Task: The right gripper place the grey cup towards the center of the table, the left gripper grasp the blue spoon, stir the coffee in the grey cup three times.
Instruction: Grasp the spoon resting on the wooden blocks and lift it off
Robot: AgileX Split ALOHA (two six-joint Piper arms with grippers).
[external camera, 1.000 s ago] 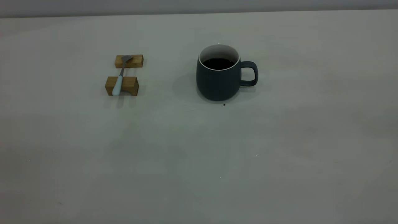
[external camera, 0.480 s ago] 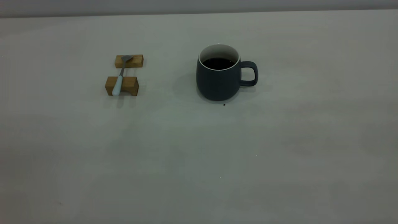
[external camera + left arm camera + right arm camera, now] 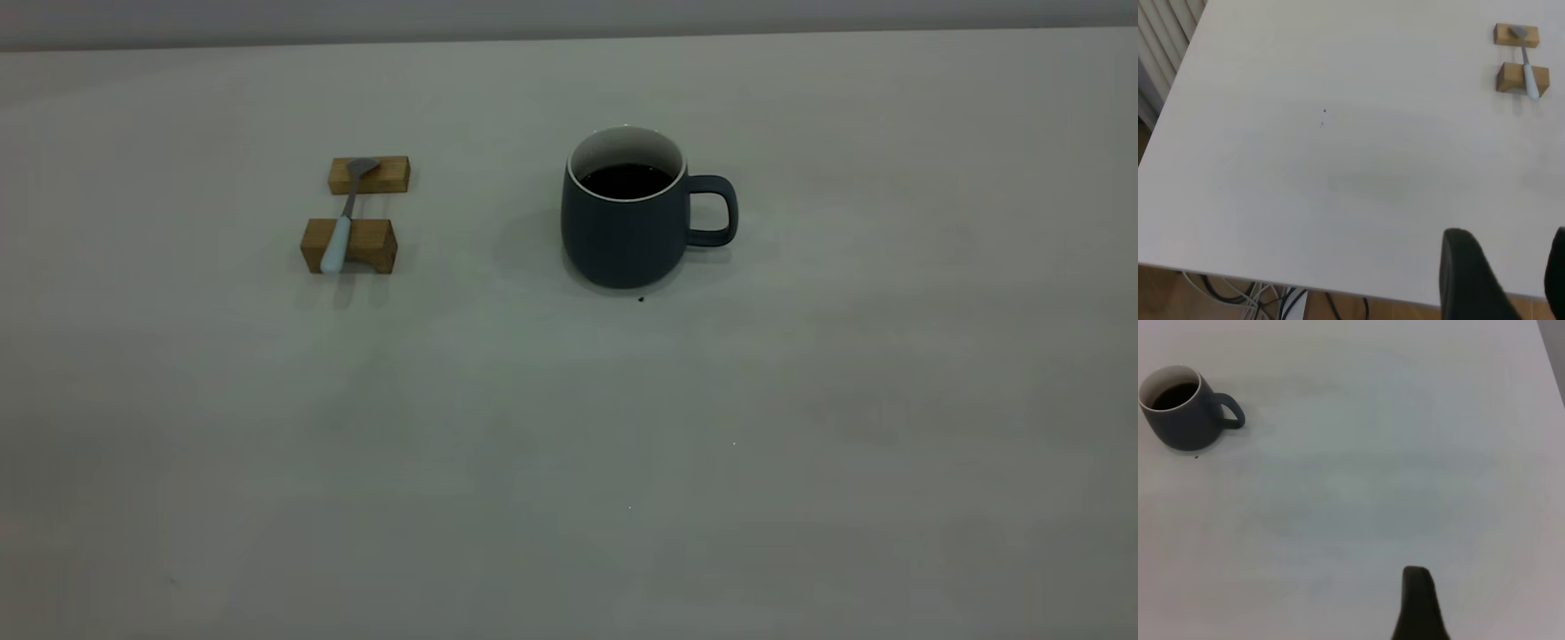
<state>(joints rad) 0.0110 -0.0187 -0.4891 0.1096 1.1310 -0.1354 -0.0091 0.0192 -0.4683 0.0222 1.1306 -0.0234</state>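
Left claw (image 3: pixel 1503 280) hangs empty, fingers partly open, well apart from blue spoon (image 3: pixel 1529 70); right claw's spread unclear.

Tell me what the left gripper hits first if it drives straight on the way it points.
Probably nothing: ahead of the left gripper lies bare table. The blue spoon sits off to one side; depth is unclear.
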